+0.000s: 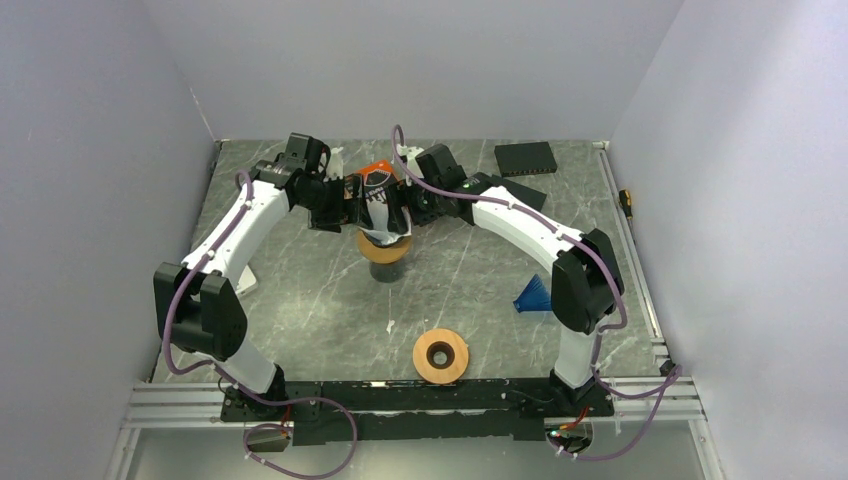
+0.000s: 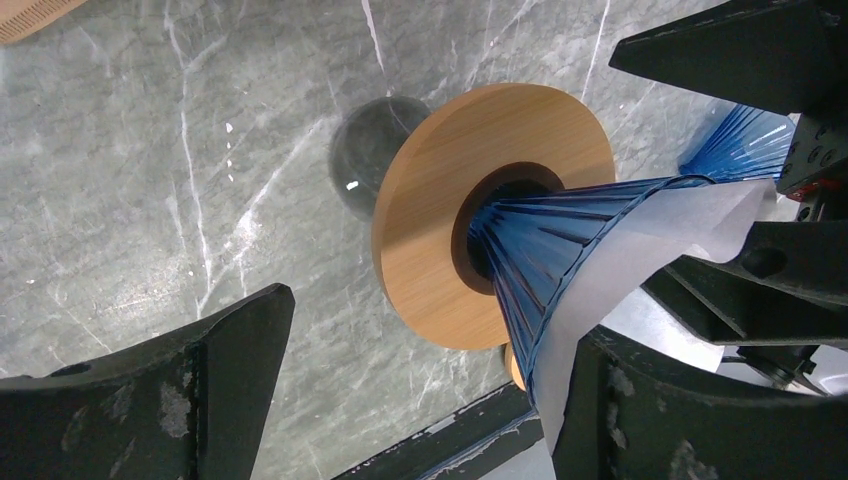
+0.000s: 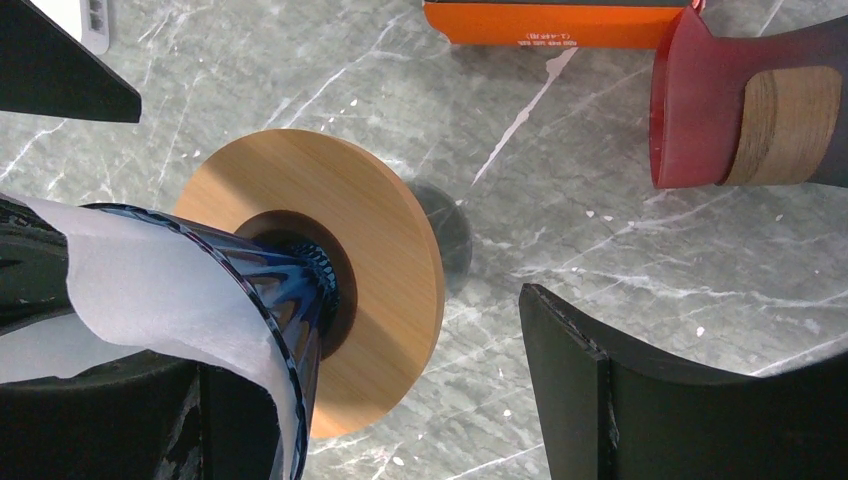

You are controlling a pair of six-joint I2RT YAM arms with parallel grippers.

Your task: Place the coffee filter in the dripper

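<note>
The dripper [image 2: 560, 240] is a blue ribbed glass cone set in a round wooden collar [image 1: 383, 247], standing on a dark cup [image 1: 385, 270] at the table's middle back. The white coffee filter [image 2: 640, 250] lies inside the cone, and its edge stands up above the rim. Both arms meet above it. My left gripper [image 2: 435, 320] is open, one finger inside the cone's mouth against the paper, the other well outside. The right gripper [image 3: 365, 340] is open too, one finger [image 3: 100, 420] behind the filter [image 3: 150, 290] and one finger [image 3: 650, 390] outside over bare table.
A second wooden collar [image 1: 440, 355] lies near the front, and a second blue cone [image 1: 535, 295] lies by the right arm. An orange packet [image 1: 375, 175] sits behind the grippers, a black box [image 1: 525, 158] at the back right, and a red and wood object [image 3: 740, 110] nearby.
</note>
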